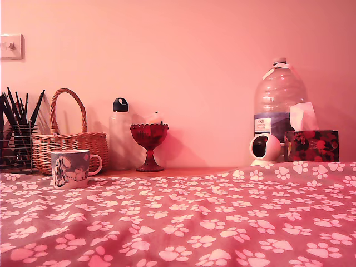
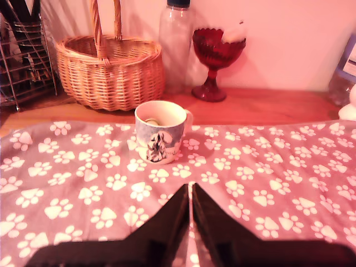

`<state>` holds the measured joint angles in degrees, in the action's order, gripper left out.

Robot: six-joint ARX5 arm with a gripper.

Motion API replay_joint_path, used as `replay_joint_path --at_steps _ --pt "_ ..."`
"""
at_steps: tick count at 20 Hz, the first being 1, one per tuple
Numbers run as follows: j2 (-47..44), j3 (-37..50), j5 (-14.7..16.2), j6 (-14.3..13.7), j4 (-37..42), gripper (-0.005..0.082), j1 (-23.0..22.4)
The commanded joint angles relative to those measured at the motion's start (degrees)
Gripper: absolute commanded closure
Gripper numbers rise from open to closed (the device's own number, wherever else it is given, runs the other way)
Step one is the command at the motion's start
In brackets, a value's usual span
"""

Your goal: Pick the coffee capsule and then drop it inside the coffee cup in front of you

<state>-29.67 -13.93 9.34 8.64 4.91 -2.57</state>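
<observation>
The gripper [image 2: 191, 192] hangs well above the paw-print cloth [image 2: 267, 167], jaws pressed together with nothing between them. Beyond it stands the cup [image 2: 159, 130], and a pale rounded thing on its floor looks like the capsule [image 2: 151, 120], so the drop seems done. The step now is probably to back away high, well clear of the cup's rim and the basket [image 2: 108, 72] behind.

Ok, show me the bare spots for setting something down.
Free: paw-print cloth between coffee cup and gripper, and the wood strip beside the red goblet. Crowded: back corner with basket, pencil holder, bottle.
</observation>
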Motion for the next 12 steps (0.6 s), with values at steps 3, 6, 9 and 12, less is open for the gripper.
replay_joint_path --at_steps 3,6,9,12 --pt "6.3 5.4 0.1 -0.1 0.7 0.0770 0.1" --pt "11.3 8.0 0.0 0.0 -0.8 0.0770 0.1" --pt "15.7 9.1 0.0 -0.1 -4.2 0.0770 0.1" --pt "19.7 9.1 0.0 0.0 -7.8 0.0770 0.1"
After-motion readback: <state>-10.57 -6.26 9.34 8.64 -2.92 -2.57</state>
